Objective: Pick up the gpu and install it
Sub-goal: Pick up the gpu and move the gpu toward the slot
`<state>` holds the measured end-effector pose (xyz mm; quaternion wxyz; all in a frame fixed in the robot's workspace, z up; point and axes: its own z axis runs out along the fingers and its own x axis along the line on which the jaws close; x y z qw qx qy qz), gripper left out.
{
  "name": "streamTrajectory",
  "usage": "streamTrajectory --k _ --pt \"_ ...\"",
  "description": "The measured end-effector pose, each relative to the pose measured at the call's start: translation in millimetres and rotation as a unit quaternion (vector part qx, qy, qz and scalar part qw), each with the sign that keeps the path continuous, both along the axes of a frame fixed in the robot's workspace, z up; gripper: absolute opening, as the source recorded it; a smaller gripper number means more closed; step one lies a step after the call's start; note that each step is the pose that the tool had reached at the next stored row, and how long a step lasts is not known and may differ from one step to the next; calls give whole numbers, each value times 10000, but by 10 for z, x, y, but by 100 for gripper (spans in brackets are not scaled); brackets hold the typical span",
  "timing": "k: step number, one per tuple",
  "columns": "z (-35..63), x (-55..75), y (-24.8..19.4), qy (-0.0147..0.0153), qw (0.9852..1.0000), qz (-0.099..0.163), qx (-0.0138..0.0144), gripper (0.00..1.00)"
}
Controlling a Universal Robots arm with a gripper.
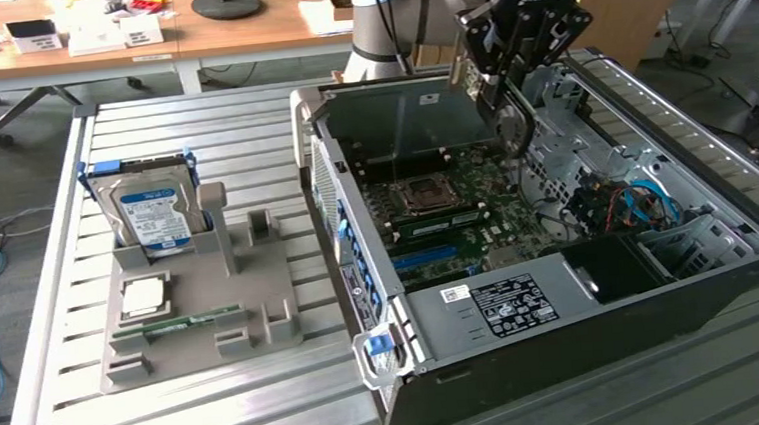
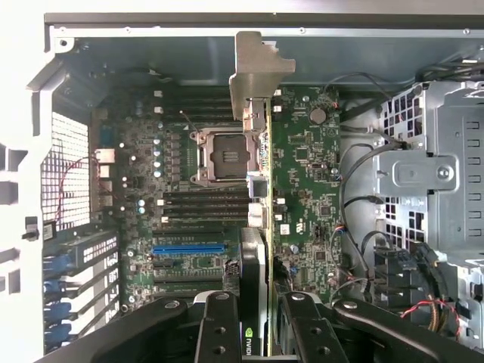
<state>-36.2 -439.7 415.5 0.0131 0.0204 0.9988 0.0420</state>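
Note:
My gripper [image 1: 497, 86] hangs over the open computer case [image 1: 705, 285], shut on the gpu [image 1: 513, 128]. In the wrist view the gpu [image 2: 262, 189] shows edge-on, a thin card between the two black fingers [image 2: 219, 329], with its silver bracket [image 2: 253, 72] at the far end near the case's wall. It is held above the green motherboard [image 2: 302, 166], beside the empty processor socket [image 2: 223, 155]. A blue slot [image 2: 189, 247] lies on the board to one side of the card. The card is clear of the board.
A grey holder [image 1: 244, 282] on the slatted table at the exterior view's left carries a blue-labelled hard drive [image 1: 151, 203], a processor chip [image 1: 145, 294] and a green memory stick [image 1: 180, 325]. A metal drive cage [image 2: 423, 166] and loose cables [image 1: 633, 200] sit inside the case.

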Motion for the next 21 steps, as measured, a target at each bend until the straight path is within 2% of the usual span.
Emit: streamTrajectory --k 13,21 --pt "0 191 1 0 10000 0 0 27" --pt "0 198 3 0 10000 1 0 27"
